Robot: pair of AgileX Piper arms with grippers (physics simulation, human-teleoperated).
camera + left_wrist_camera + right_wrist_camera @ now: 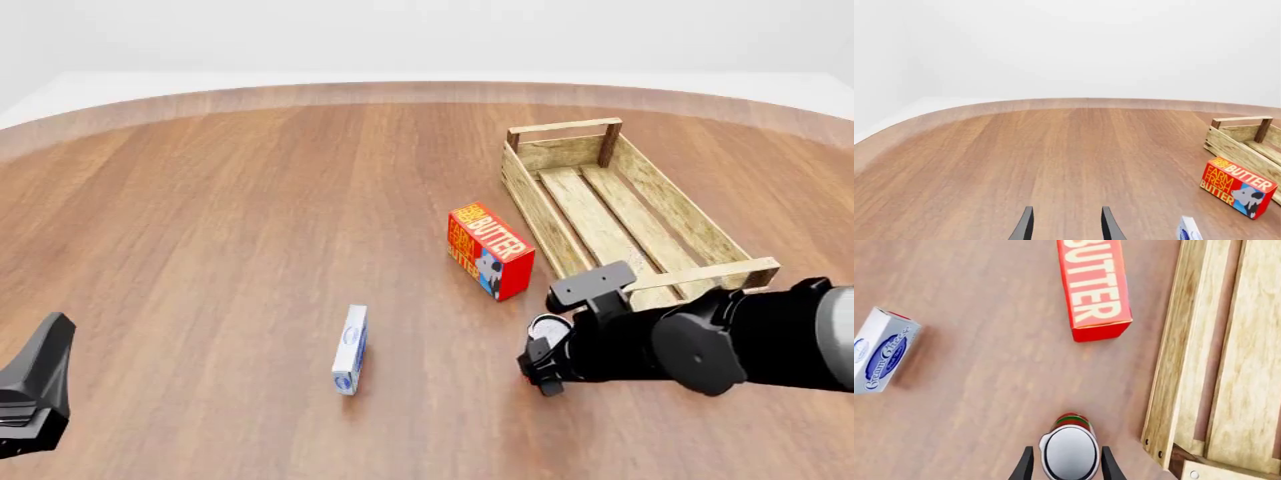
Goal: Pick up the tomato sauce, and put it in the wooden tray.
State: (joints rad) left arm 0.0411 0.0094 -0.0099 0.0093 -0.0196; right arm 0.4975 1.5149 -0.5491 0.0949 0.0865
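The tomato sauce [1069, 452], a small tin with a red label, green band and silver-white top, stands upright on the table just left of the wooden tray's near end. My right gripper [1066, 462] points down over it, open, with one finger on each side of the tin and a small gap at each. In the front view only the tin's pale top [545, 327] shows beside the right arm. The wooden tray [587, 215], a long slatted crate, lies at the right and holds nothing. My left gripper [1066, 226] is open over bare table at the near left.
A red butter box [490, 250] stands just left of the tray, beyond the tin. A blue-and-white cream cheese box [351, 349] lies near the middle of the table. The table's curved far edge [400, 92] runs along the back.
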